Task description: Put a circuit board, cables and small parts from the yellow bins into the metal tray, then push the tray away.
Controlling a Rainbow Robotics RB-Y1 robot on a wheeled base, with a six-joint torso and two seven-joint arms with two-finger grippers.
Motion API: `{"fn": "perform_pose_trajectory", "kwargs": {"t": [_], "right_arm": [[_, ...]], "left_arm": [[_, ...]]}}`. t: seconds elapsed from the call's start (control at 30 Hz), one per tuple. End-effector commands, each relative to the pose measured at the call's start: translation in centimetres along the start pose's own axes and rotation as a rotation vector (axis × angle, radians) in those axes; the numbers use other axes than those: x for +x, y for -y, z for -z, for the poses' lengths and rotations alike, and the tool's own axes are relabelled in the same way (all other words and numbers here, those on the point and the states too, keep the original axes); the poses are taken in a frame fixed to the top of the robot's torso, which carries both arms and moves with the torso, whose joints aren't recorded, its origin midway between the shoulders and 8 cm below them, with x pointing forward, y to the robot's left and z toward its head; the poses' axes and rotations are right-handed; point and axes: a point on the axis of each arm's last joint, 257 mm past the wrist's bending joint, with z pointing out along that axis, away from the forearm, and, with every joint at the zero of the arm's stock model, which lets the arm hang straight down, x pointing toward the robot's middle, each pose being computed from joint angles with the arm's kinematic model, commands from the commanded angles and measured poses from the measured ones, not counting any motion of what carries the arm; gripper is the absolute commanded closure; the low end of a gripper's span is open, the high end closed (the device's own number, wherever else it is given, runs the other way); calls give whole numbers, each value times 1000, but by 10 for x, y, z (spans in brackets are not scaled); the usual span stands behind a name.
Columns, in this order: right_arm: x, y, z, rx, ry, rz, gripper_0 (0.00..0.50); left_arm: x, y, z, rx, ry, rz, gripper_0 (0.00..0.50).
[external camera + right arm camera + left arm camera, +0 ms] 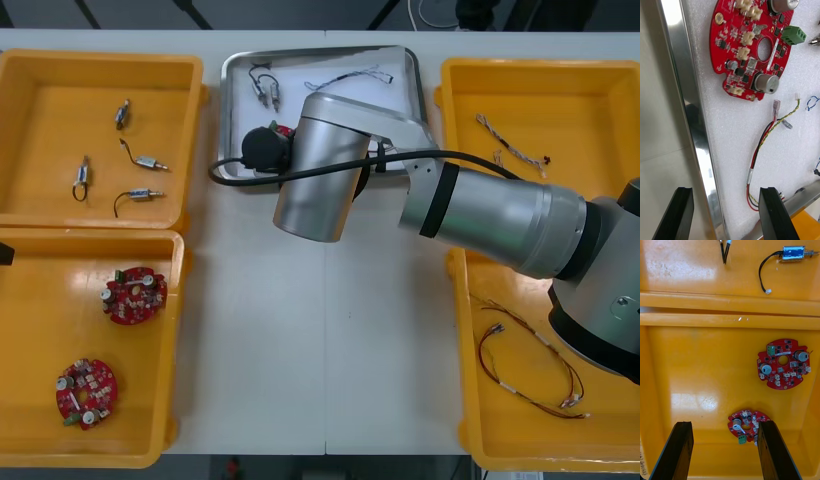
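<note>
The metal tray (300,54), white inside, stands at the table's far middle. My right arm (480,210) reaches over its near-left part. The right gripper (725,213) is open and straddles the tray's shiny rim (688,112), one finger over the table and one over the tray. Beyond the fingers, a round red circuit board (752,48) and a red and yellow cable (767,142) lie in the tray. Small metal parts (265,88) and a blue and white cable (350,78) lie there too. My left gripper (724,452) hangs open over the near-left yellow bin (40,340), above two circuit boards (784,363).
The far-left bin (50,120) holds several small metal parts (140,165). A blue and white cable (510,145) lies in the far-right bin (570,110). Red and yellow cables (530,370) lie in the near-right bin (500,420). Bare table spreads between the bins, in front of the tray.
</note>
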Motion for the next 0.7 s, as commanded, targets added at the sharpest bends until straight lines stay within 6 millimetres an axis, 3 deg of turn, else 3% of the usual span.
{"fn": "perform_pose_trajectory", "kwargs": {"t": [0.03, 0.3, 0.5, 0.6, 0.7], "right_arm": [[-29, 8, 35, -18, 81, -32, 0], [-12, -14, 69, -118, 91, -148, 0], [22, -30, 100, -229, 66, -284, 0], [39, -34, 114, -251, 49, -363, 0], [40, -26, 127, -236, 96, -479, 0]], "left_arm": [[1, -8, 10, -24, 15, -51, 0], [1, -8, 10, -24, 15, -51, 0], [1, -8, 10, -24, 15, -51, 0], [1, -8, 10, -24, 15, -51, 0], [1, -8, 10, -24, 15, -51, 0]]}}
